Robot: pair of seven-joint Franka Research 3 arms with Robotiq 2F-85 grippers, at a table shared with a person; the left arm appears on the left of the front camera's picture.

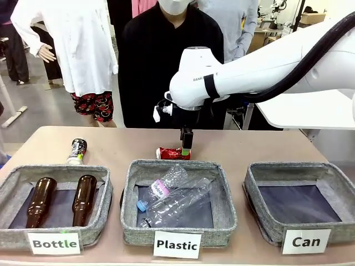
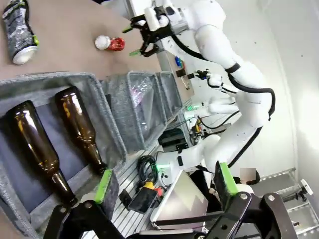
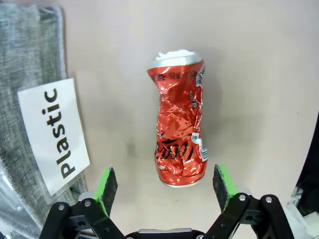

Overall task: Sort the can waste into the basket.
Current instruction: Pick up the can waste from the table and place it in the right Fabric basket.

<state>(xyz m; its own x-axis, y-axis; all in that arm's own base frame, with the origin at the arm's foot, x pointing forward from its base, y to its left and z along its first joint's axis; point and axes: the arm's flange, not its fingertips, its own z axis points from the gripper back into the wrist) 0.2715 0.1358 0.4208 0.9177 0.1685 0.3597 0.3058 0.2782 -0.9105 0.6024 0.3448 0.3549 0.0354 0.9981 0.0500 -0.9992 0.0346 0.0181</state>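
Two brown bottles point(image 1: 83, 198) side by side in Bottle basket point(image 1: 15, 235); clear plastic bottles point(image 1: 178, 197) in Plastic basket point(image 1: 135, 234)

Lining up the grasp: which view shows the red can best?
Right wrist view: the red can fills the middle under the open right gripper. Front view shows it small behind the Plastic basket; left wrist view, tiny, far.

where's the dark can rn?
Front view: the dark can lies on the table at the robot's left, just behind the Bottle basket, well left of the crushed red can.
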